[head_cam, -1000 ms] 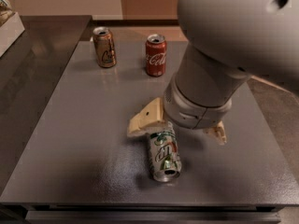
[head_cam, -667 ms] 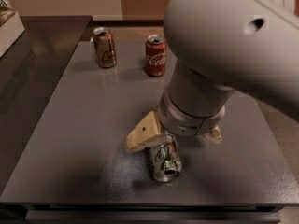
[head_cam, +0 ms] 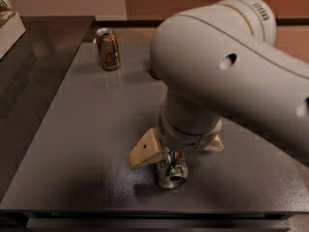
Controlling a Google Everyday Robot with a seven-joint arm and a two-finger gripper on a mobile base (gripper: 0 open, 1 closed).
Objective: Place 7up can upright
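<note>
The 7up can lies on its side near the front edge of the grey worktop. Its round end faces us, and the rest of it runs back under the robot. It is not standing up yet.

Right over the can is the hand. It has come in from above and is let go, not squeezing. Its two pale fingers are spread wide. One is just beside the left side of the can, maybe touching it. The other is off to the right, apart from the can. So the can sits between them, but nothing is holding it.

I think this is the grabbing step. The hand is lined up around the can and getting ready to take it.

Next, the fingers need to close on the round sides of the can and hold it tight. A can is smooth and can roll or slip, so the squeeze should be even. Then the hand must lift it a little, turn it so one flat end faces down, and set it on a bare bit of worktop.

Behind the hand, the big white arm fills the middle and hides much of the back. Far off at the back left, a gold can stands up, well apart from the work.
</note>
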